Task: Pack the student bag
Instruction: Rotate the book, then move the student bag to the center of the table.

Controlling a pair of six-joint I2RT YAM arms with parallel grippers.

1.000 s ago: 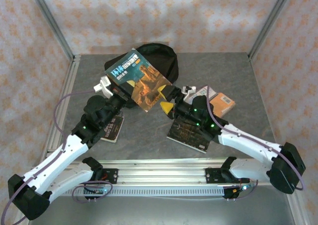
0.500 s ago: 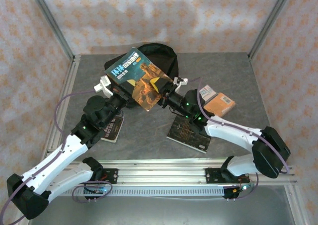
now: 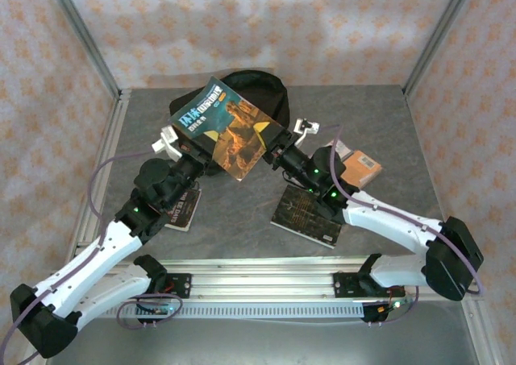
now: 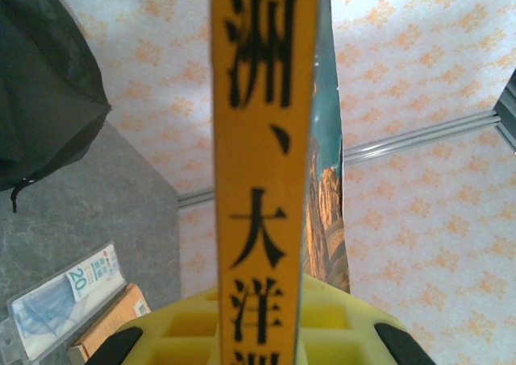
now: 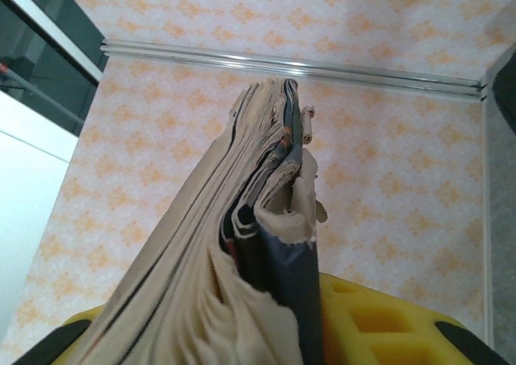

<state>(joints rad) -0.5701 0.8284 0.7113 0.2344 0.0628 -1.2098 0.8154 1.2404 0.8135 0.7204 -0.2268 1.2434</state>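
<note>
Black fabric at twelve o'clock: the bag (image 3: 256, 85) sits slumped at the far middle of the surface (image 3: 379, 115). The book (image 3: 230, 135) hangs tilted in the air just in front of it, hiding part of it from the top camera. Left end effector (image 3: 199, 159) is pinched tight on the book at about eight o'clock of the cover; in the left wrist view the yellow spine with black characters runs straight up between its yellow jaws. Right end effector (image 3: 280, 145) is at the book's three o'clock edge, still part open around the fanned page edges. Down on the surface, a dark book (image 3: 306, 213) lies at five o'clock under the right arm, and an orange book (image 3: 360, 168) at three o'clock.
</note>
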